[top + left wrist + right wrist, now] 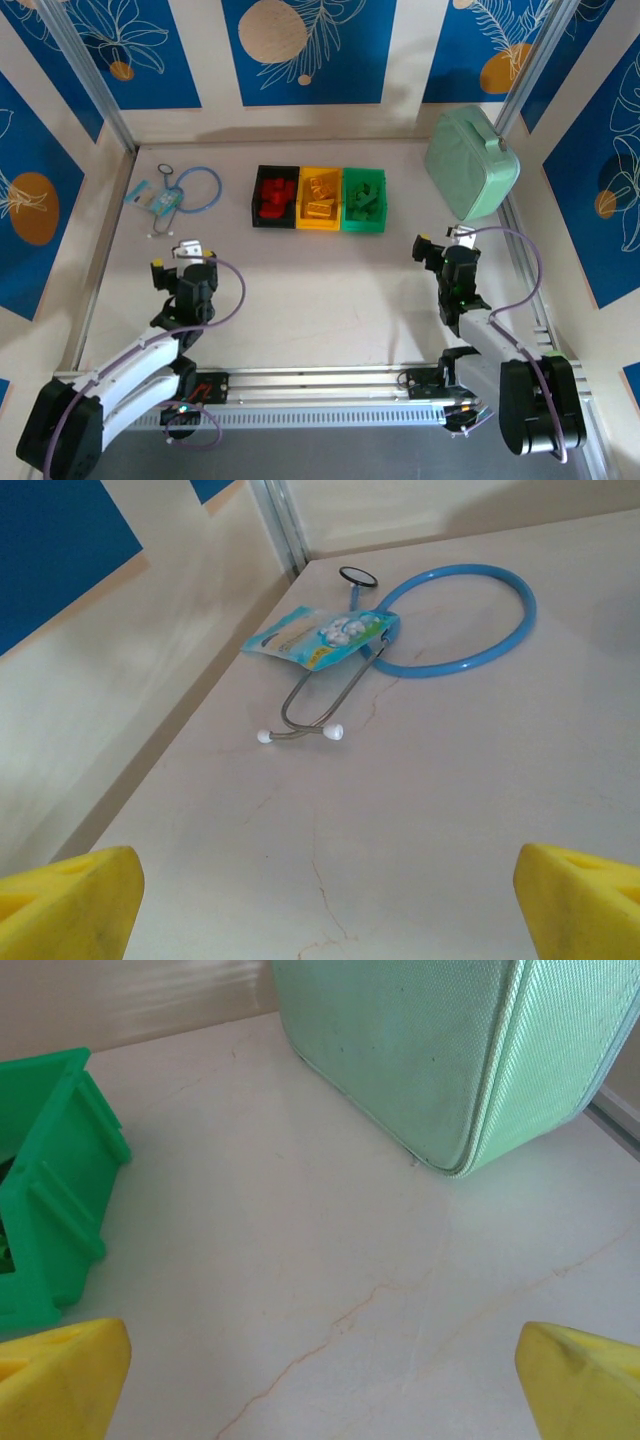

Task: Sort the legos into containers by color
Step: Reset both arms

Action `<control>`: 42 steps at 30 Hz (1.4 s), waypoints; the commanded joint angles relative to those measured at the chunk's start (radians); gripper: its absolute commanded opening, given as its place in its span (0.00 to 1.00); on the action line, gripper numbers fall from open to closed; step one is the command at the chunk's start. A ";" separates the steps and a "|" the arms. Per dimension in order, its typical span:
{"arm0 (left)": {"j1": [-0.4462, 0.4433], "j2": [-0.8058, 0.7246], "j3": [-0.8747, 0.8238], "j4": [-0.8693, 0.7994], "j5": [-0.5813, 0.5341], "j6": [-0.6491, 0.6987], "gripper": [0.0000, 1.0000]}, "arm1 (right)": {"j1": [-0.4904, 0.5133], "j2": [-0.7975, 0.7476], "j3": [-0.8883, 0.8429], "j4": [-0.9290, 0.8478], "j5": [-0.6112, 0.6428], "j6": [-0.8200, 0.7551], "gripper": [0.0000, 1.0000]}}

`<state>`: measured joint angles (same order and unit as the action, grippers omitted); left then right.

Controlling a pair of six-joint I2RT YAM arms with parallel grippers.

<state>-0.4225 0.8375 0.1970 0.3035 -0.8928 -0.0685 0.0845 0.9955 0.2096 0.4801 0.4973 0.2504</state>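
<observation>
Legos (pixel 272 196) sit in containers (pixel 319 228), matched by colour; sorting looks done. Left gripper (pixel 320 920) wide, empty. Right gripper (pixel 320 1400) wide, empty, near green bin (pixel 60 1190). Risk: careless forward swing of right arm clips bin, spills sorted bricks.

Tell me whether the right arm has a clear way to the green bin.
Probably yes: the right gripper, jaws open, faces bare table beside the green bin, and the mint-green case stands off to the other side.
</observation>
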 commanded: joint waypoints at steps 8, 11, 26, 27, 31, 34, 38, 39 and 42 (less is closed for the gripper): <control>0.089 0.057 -0.019 0.147 0.070 -0.005 0.95 | -0.023 0.127 0.016 0.203 0.000 0.002 0.99; 0.128 0.053 -0.040 0.197 0.088 -0.019 0.95 | -0.025 0.161 0.023 0.242 -0.002 0.000 0.99; 0.179 0.168 -0.140 0.590 0.131 0.015 0.94 | -0.064 0.434 -0.078 0.776 -0.009 -0.004 0.99; 0.182 0.185 -0.141 0.609 0.130 0.015 0.94 | -0.055 0.460 -0.080 0.817 -0.023 -0.028 0.99; 0.190 0.259 -0.151 0.721 0.137 0.021 0.94 | -0.017 0.424 -0.047 0.711 -0.025 -0.076 0.99; 0.191 0.320 -0.154 0.807 0.189 0.031 0.94 | 0.020 0.433 -0.050 0.729 -0.036 -0.125 0.99; 0.190 0.414 -0.133 0.884 0.397 0.060 0.98 | 0.105 0.515 -0.025 0.787 -0.062 -0.255 0.99; 0.190 0.435 -0.130 0.912 0.398 0.061 1.00 | 0.125 0.542 -0.019 0.816 -0.058 -0.290 0.99; 0.190 0.434 -0.125 0.899 0.354 0.045 1.00 | 0.110 0.545 -0.048 0.865 -0.070 -0.271 0.99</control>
<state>-0.2413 1.2800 0.0593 1.1217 -0.5804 -0.0231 0.1997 1.5410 0.1635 1.2377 0.4381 0.0425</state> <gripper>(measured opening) 0.998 0.992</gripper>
